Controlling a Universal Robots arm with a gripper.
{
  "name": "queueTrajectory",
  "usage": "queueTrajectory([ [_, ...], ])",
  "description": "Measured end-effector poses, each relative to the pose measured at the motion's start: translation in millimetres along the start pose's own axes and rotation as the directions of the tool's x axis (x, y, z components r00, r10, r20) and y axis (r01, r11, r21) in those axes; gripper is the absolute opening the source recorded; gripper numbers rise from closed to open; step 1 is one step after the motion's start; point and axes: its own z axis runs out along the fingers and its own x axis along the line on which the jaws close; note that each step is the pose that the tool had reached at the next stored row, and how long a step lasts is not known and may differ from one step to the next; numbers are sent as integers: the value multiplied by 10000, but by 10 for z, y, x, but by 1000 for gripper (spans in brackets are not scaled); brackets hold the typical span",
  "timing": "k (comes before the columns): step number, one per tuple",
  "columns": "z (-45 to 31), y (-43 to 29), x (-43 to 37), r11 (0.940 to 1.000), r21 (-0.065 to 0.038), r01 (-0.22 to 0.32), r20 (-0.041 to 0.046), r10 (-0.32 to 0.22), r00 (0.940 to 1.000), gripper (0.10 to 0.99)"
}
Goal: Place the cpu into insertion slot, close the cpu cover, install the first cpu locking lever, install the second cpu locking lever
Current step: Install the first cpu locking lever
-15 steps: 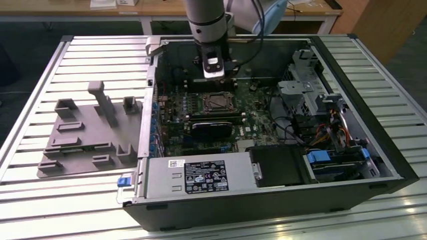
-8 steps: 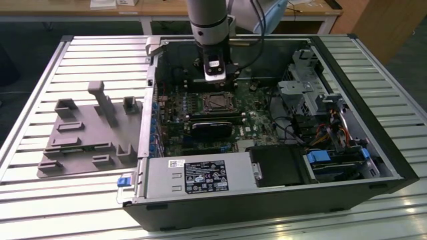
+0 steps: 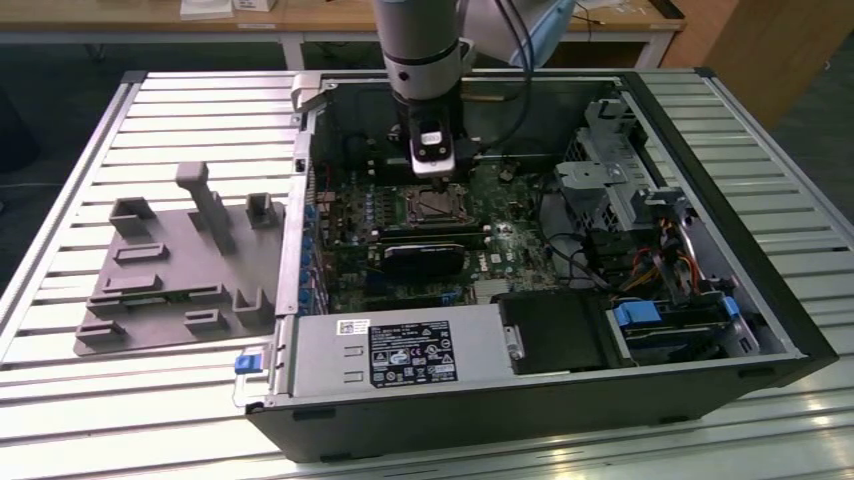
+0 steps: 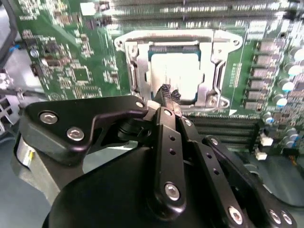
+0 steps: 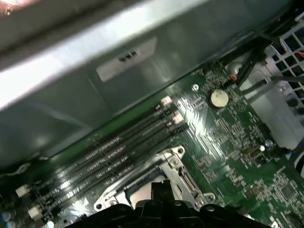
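**Gripper closed over the seated cpu, cover down**

Exterior view: You have the arm reaching down into an open computer case (image 3: 694, 330) that lies on a slatted surface (image 3: 80, 400). The gripper (image 3: 435, 172) hangs directly above the slot (image 3: 437, 203) on the motherboard, close to it. A grey fixture (image 3: 174, 280) sits outside the case, toward the exterior view's left, well apart from the work.

Second wrist view: The gripper (image 4: 170, 93) has its fingertips (image 4: 166, 92) pressed together with nothing between them. Just beyond the tips lies the cpu (image 4: 173, 71), flat in the slot, its dull metal top showing through the window of the cover (image 4: 216, 64). The cover appears to lie down over the chip. I judge the cpu placed and the cover lowered; you cannot tell from here whether either locking lever is latched. The gripper stands over the near edge of the cover frame.

First wrist view: The slot frame (image 5: 175, 164) sits immediately ahead of the gripper body, with long memory slots (image 5: 118, 147) running alongside it.
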Motion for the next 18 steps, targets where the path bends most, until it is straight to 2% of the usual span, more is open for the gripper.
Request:
queueTrajectory([
  [2,-2,-28,-26,10000,40,-1,-39,1,10000,102],
  [5,-1,-60,-62,9999,148,-9,-153,11,9999,102],
  [7,3,-68,-92,9995,326,-12,-307,22,9995,102],
  [8,3,-67,-100,9992,407,-11,-362,26,9993,102],
  [9,4,-67,-102,9990,458,-8,-382,26,9993,102],
  [14,4,-67,-102,9989,463,-8,-381,25,9993,102],
  [18,5,-67,-102,9983,552,194,-338,-175,9993,102],
])
